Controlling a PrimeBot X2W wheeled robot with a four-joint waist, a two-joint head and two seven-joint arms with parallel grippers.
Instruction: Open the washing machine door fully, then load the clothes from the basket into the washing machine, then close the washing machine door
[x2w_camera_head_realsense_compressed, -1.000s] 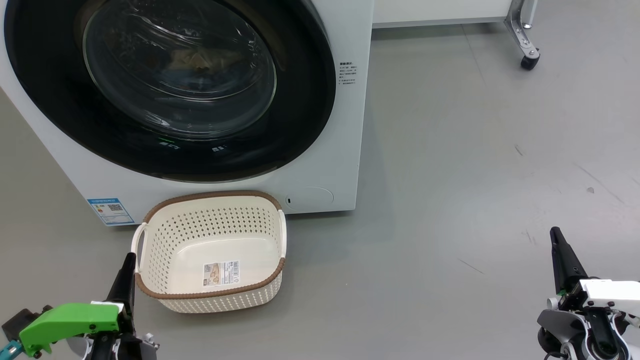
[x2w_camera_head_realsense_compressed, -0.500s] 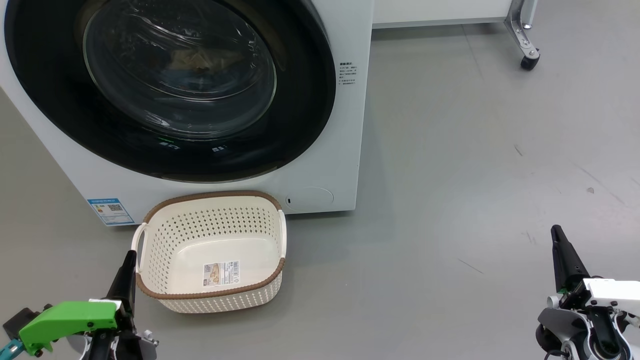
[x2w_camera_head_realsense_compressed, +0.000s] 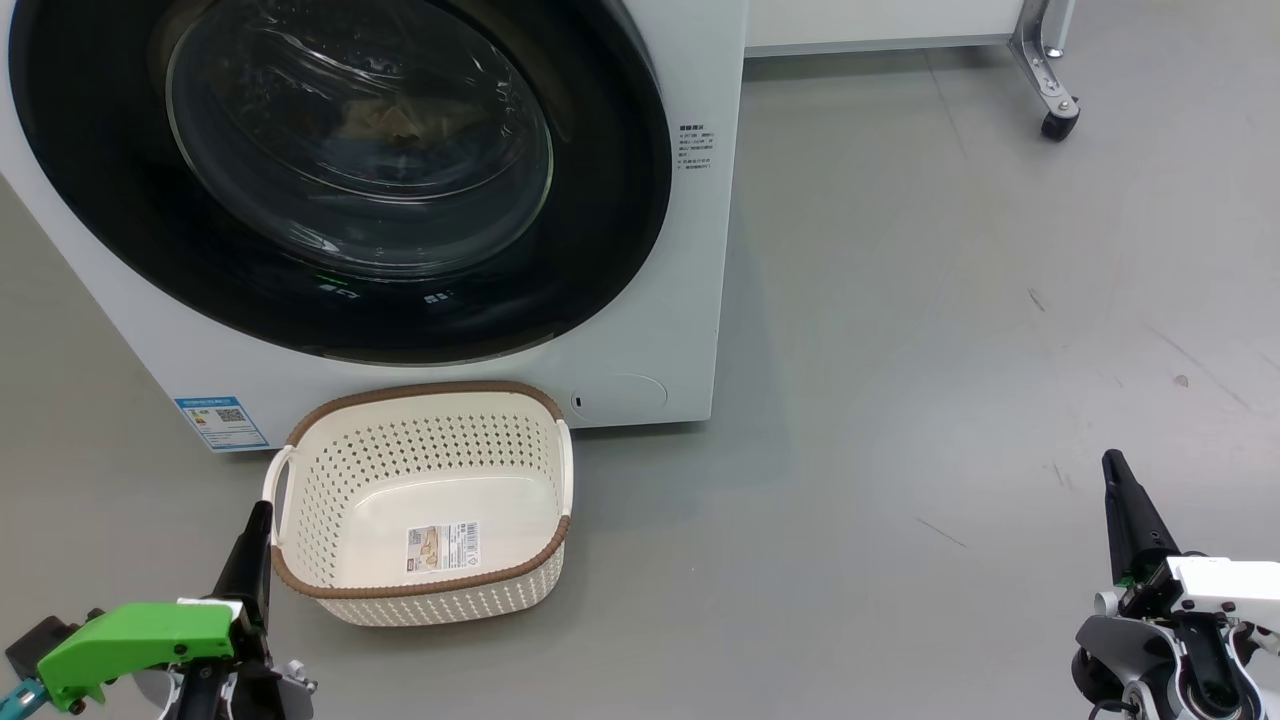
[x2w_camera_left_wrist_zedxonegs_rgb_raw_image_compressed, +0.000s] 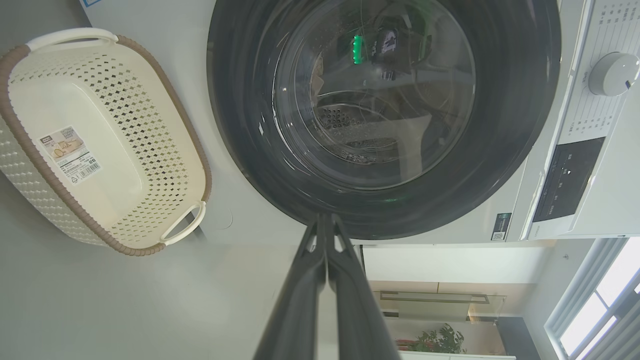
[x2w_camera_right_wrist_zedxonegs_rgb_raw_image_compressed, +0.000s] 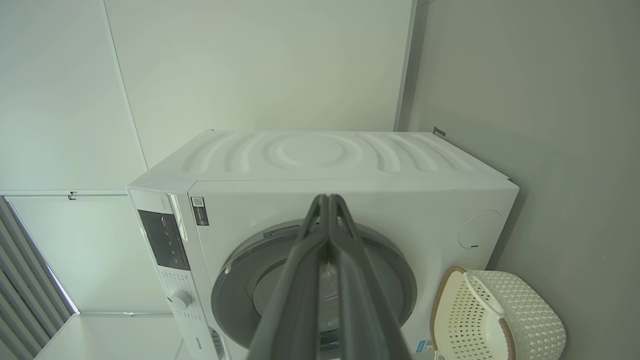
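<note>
The washing machine (x2w_camera_head_realsense_compressed: 700, 250) fills the upper left of the head view, and its round black door (x2w_camera_head_realsense_compressed: 600, 200) is closed flat against the front. A dim cream patch, seemingly the clothes (x2w_camera_head_realsense_compressed: 385, 120), shows behind the glass. The cream basket (x2w_camera_head_realsense_compressed: 420, 387) stands on the floor just below the door, with nothing in it but a barcode sticker. My left gripper (x2w_camera_head_realsense_compressed: 262, 512) is shut and empty, its tip beside the basket's near left corner. My right gripper (x2w_camera_head_realsense_compressed: 1110, 462) is shut and empty, low at the far right. The left wrist view shows the left gripper (x2w_camera_left_wrist_zedxonegs_rgb_raw_image_compressed: 325, 217), the door (x2w_camera_left_wrist_zedxonegs_rgb_raw_image_compressed: 240, 125) and the basket (x2w_camera_left_wrist_zedxonegs_rgb_raw_image_compressed: 125, 115).
A blue energy label (x2w_camera_head_realsense_compressed: 222, 422) sits at the machine's lower left corner. A castor leg (x2w_camera_head_realsense_compressed: 1058, 122) of a white frame stands at the back right. Grey floor (x2w_camera_head_realsense_compressed: 950, 350) stretches right of the machine. The control panel's knob (x2w_camera_left_wrist_zedxonegs_rgb_raw_image_compressed: 613, 73) is above the door.
</note>
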